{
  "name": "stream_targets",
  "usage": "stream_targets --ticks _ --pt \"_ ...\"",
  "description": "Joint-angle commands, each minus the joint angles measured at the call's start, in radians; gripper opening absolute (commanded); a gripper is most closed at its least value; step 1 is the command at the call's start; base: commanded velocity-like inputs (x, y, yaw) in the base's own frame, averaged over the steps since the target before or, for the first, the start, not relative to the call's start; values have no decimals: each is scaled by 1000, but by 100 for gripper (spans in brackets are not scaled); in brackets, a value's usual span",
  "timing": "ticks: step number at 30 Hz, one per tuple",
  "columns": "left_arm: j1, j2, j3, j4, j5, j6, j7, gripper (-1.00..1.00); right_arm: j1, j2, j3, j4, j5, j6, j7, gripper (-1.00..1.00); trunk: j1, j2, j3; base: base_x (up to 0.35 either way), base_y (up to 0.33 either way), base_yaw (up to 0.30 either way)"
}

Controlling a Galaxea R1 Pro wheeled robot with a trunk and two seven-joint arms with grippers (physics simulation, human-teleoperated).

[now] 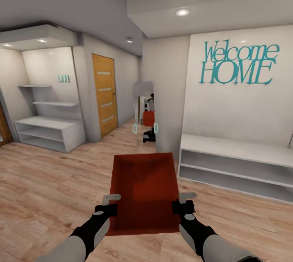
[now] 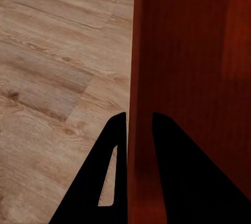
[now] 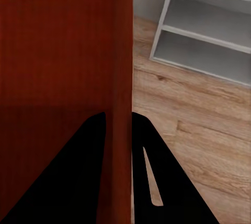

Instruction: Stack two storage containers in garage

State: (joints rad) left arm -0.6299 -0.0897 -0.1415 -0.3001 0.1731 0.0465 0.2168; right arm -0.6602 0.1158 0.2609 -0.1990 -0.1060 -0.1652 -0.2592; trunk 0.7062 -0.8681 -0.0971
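One red-orange storage container (image 1: 144, 188) hangs steeply tilted in front of me above light wood planks, held by its two long side walls. My left gripper (image 1: 109, 205) is shut on the left wall, and the left wrist view shows that wall (image 2: 137, 51) between the dark fingers (image 2: 112, 145). My right gripper (image 1: 184, 203) is shut on the right wall, which the right wrist view shows as the container's edge (image 3: 121, 51) pinched between the fingers (image 3: 144, 145). The container is empty. A second container and the garage are out of view.
I face a hallway corner. A low white shelf bench (image 1: 236, 164) stands at the right under a "Welcome HOME" wall sign (image 1: 238, 64). A white shelf unit (image 1: 49, 131) is at the left, beside a wooden door (image 1: 105, 95). A tall mirror (image 1: 145, 111) ahead reflects me.
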Motion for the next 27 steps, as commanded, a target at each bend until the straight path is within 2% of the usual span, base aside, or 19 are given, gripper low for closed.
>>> stream_targets --ticks 1,27 --pt "-1 20 22 -5 -9 6 48 -100 -2 -1 -43 1 -87 -7 -23 -100 1 -1 -1 321 0 243" --pt "-1 19 22 -5 -9 6 48 -100 -2 -1 -45 1 -87 -8 -23 -100 1 -1 -1 321 0 271"
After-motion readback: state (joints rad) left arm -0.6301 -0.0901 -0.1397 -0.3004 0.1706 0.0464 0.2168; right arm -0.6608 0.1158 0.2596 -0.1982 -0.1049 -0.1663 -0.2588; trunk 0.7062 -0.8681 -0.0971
